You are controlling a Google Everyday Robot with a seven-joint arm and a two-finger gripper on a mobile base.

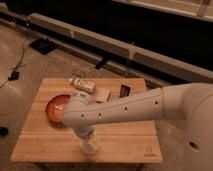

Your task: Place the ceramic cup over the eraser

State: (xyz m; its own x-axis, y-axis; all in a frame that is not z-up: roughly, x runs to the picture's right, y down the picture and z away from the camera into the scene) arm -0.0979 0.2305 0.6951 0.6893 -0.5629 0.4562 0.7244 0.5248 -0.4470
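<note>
A small white cup (90, 147) stands on the wooden table (125, 140) near its front edge. My gripper (89, 138) points straight down right over the cup, and its wrist hides the cup's top. A small pale block (103, 94), which may be the eraser, lies at the back of the table, well apart from the cup. My white arm (135, 107) reaches in from the right across the table's middle.
An orange-red bowl (54, 107) sits at the left, partly behind my wrist. A pale packet (82, 84) and a small dark flat object (125, 90) lie along the back edge. A long rail and cables run on the floor behind.
</note>
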